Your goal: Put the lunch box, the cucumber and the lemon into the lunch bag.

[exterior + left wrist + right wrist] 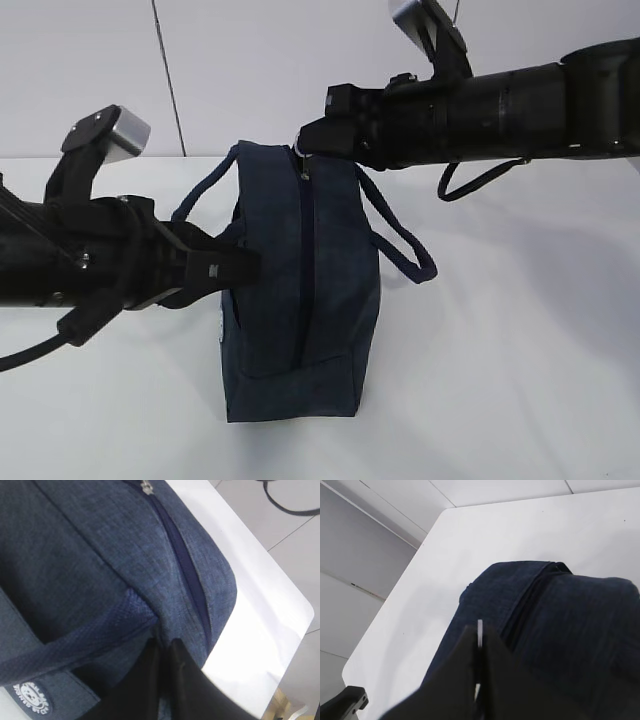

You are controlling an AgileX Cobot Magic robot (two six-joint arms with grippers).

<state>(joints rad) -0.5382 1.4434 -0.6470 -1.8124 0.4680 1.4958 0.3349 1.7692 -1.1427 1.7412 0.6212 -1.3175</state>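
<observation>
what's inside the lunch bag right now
Cannot be seen: the lunch bag stands on the white table with its top zipper closed along its whole visible length, so the fabric hides any contents. No lunch box, cucumber or lemon shows in any view.

Looks like a lab or test room: bare white surface, plain pale wall panels, tiled floor, loose cable.

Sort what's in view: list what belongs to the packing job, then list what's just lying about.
Job:
- lunch bag, zipper closed
- metal ring pull, pinched by the right gripper
- left gripper, shut on the bag's side

Lying about:
- a yellowish-brown thing and a white thing, beyond the table's edge

Lunch box, cucumber, lemon: not visible.
</observation>
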